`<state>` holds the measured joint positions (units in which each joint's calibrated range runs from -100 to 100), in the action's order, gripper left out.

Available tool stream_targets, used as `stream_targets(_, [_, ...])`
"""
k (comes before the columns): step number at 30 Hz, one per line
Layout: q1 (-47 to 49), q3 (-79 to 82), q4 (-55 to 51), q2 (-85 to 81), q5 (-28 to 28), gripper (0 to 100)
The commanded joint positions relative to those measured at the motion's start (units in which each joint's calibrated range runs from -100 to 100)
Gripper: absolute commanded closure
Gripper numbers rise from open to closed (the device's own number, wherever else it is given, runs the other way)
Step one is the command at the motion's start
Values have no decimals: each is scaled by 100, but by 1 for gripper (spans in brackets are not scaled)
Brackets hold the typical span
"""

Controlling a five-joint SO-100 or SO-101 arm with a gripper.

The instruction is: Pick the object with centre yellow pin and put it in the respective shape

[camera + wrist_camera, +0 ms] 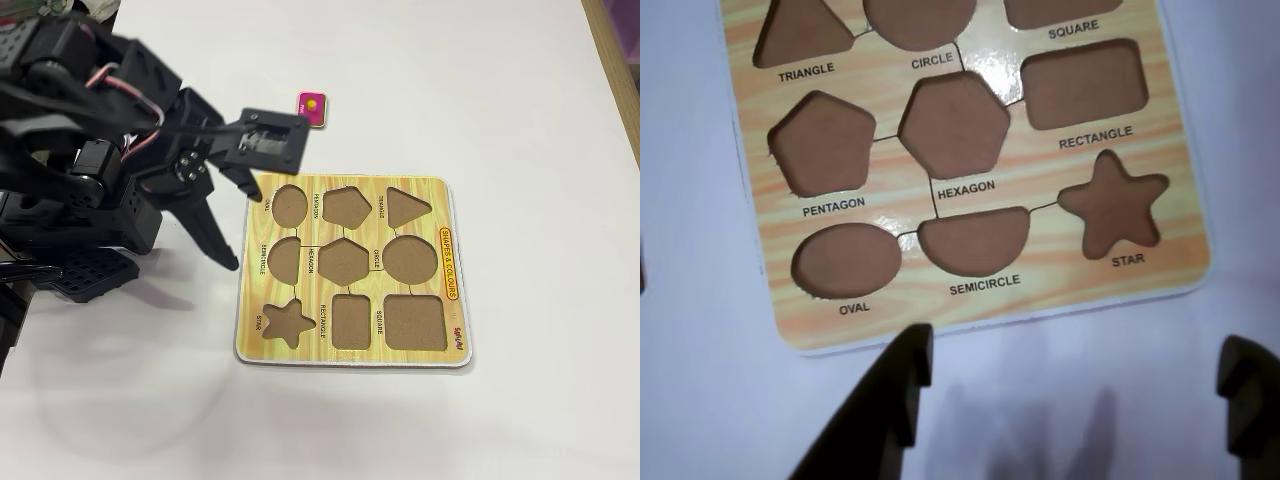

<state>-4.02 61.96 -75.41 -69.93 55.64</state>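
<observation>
While the black two-finger gripper point(1080, 375) hangs over the white tabletop point(520, 110), its matte plastic fingers point(902, 375) are spread wide with nothing between them. Just ahead of the fingertips in the wrist view lies the flat wood-grain shape-sorter board point(880, 110), glossy, with a white edge and rounded corners. Its cutouts show a dull brown base; all those in view are empty. Nearest the tips: oval recess point(846, 260), semicircle recess point(973, 240), star recess point(1113, 205). Further out: pentagon, hexagon, rectangle. Fixed view: small pink rectangular piece with yellow centre pin point(311, 108) sits on the table beyond the board's far edge, just past the gripper body, apart from the fingers, not touching the board.
</observation>
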Motion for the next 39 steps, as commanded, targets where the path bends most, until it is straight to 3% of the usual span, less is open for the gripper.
stream_targets(1, [519, -1340, 4, 1495, -41, 69])
stream_targets(14, [2199, -4263, -817, 4131, 6, 69])
stream_targets(29, [4201, -6790, -748, 6516, 6, 69])
stream_targets(39, [4807, -7995, -748, 7696, 11, 69])
